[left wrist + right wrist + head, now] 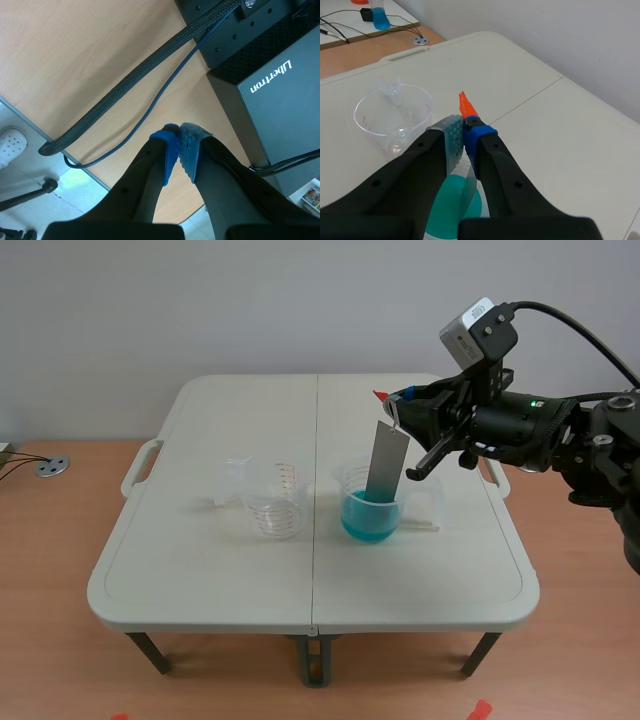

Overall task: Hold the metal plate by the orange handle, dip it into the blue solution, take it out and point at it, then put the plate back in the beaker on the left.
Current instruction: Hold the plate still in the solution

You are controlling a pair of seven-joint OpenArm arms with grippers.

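- white plastic folding table [200, 570]: both beakers sit near its middle, one on each side of the centre seam
- black right arm comes in raised from the right; right gripper [395, 405] is over the blue beaker, jaws clamped on the handle
- left gripper [180, 145] is off the table over a wooden surface with cables, pads pressed together on nothing
- clear plastic beaker of blue solution [372, 508] stands right of the seam; risk: it looks light, so sideways drag from the plate on its wall could tip it and spill
- clear empty plastic beaker [275, 502] stands left of the seam, near but apart; risk: a low carry across could clip its rim
- flat grey metal plate [387, 460] hangs slightly tilted, lower end inside the blue beaker at or just in the liquid, depth unclear; risk: drips on the table when lifted
- small orange handle [466, 106] has its tip poking past the pads; risk: the narrow pinch could let the plate swivel or slip
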